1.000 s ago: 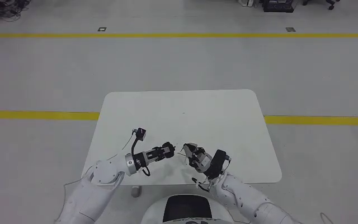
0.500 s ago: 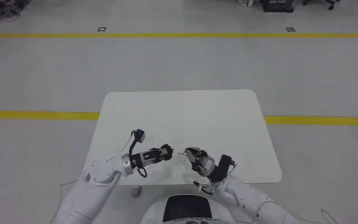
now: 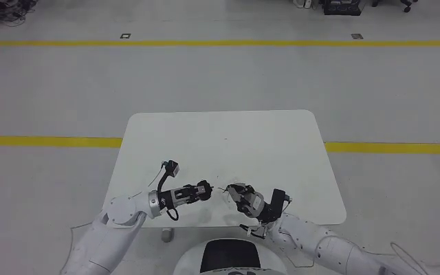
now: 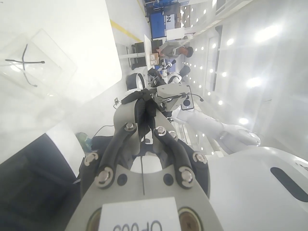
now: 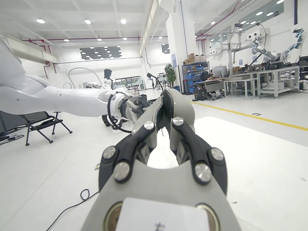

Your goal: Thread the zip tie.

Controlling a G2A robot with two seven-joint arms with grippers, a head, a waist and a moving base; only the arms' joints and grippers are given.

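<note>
White table with rounded corners [image 3: 275,137], seen from above, with both arms over the edge nearest the robot. At left, the left gripper [image 3: 206,188] points toward the middle. Its two grey fingers [image 4: 125,123] are pressed fully together on a thin black plastic zip tie [image 4: 143,176], whose strap runs back between the fingers toward the wrist. Centre: a small open gap remains between the two grippers, both held above the tabletop. At right, the right gripper [image 3: 232,190] faces the left one, almost tip to tip. Its fingers [image 5: 180,114] are likewise closed with no gap, and a thin dark strand shows just behind the pads, so it appears to pinch a tie as well. The tail has not entered the head. Elsewhere on the table, well apart from the grippers, a clear plastic tray [image 4: 55,49] holds loose black ties [image 4: 24,61].
</note>
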